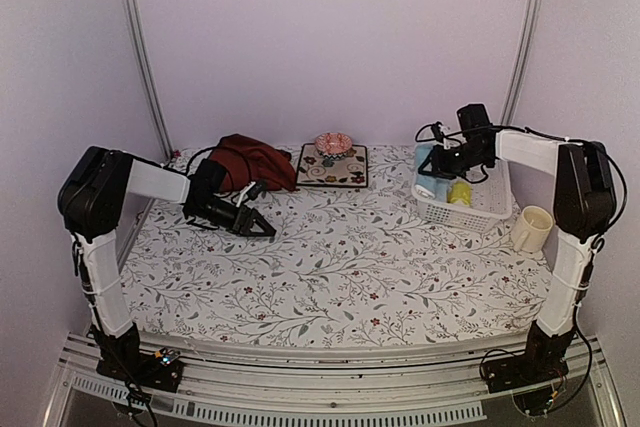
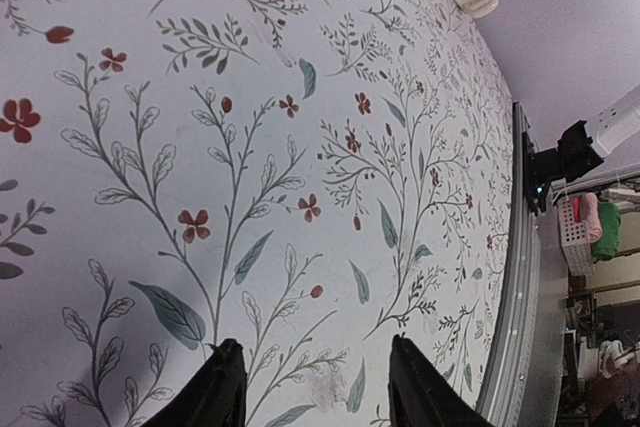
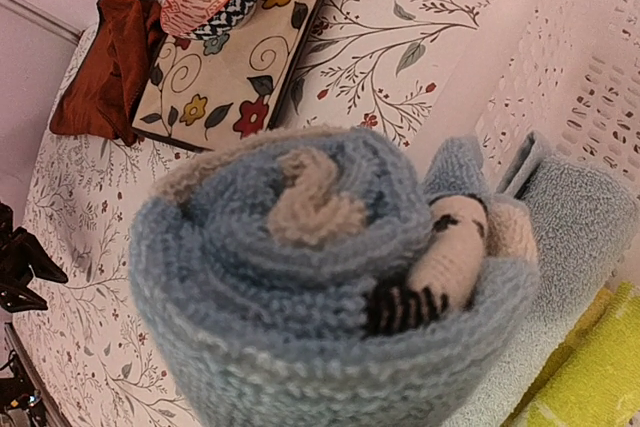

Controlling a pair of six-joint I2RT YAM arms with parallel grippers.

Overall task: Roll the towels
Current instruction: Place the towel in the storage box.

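Light blue terry, wound into a fat spiral, fills the right wrist view: the light blue towel [image 3: 300, 277] faces the lens end-on, its coarse loops plain to see. A cream cartoon figure with black stripes is printed on the outer wrap, too creased to make out fully. The right gripper [image 1: 440, 162] hangs over the far left corner of the white perforated plastic basket [image 1: 480, 215]. Its fingers are buried under the cloth, but the roll is carried clear of the basket floor right below the wrist, so they are clamped on it.

Inside the basket lie a pale blue towel [image 1: 428, 188] and a yellow towel [image 1: 460, 192], both cut off at the frame edge in the wrist view. The basket stands by the table's right edge, towards the far side.

A dark red towel [image 1: 250, 162] sits crumpled in a soft heap at the far left corner.

Near it, the left gripper [image 1: 262, 227] hovers low over the white floral table covering [image 1: 350, 267], its black fingers [image 2: 225, 387] spread about halfway with nothing between them.

At the middle of the far edge lies a square cream floral mat [image 1: 345, 172] with a patterned bowl [image 1: 332, 143] on it. A cream mug [image 1: 532, 228] stands by the right edge, just nearer than the basket.
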